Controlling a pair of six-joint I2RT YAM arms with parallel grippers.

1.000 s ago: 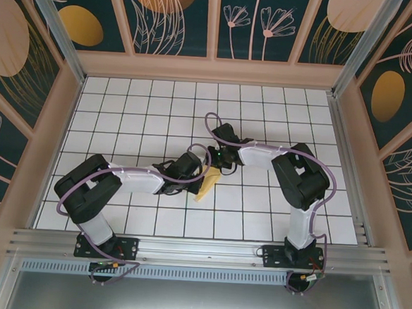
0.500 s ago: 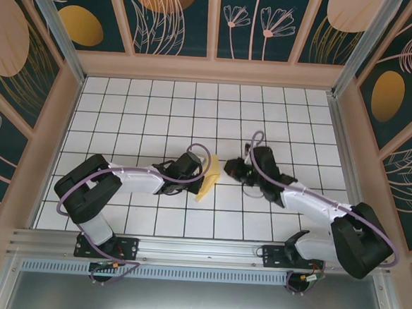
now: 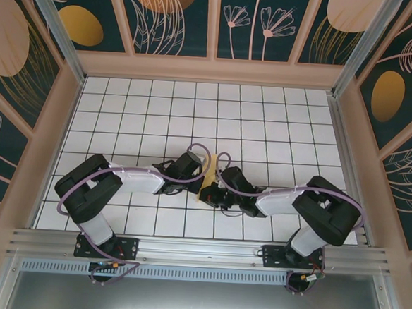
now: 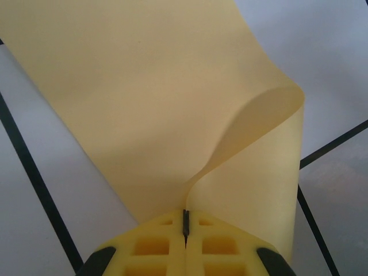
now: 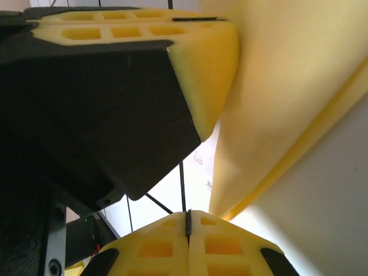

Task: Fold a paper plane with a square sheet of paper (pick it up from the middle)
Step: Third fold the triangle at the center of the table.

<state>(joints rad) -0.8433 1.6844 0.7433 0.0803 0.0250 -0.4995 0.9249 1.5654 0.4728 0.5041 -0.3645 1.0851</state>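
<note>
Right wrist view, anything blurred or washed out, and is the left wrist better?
Right wrist: the paper is out of focus and glowing; the left gripper looms dark, detail lost. Left wrist: sharper, evenly lit, soft shadow inside the curl.

Tabletop (image 3: 160, 109): white tiles, black grid lines. Wall panels (image 3: 176, 25) on three sides, dark teal with gold discs and pale leaf outlines (beige frames between). Aluminium rail (image 3: 199, 249) along near edge.

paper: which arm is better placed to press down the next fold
Right, probably. The left fingers are shut on the curled paper, so that arm is busy holding it. The right fingers are shut on nothing and sit close beside the paper, free to press.
</note>
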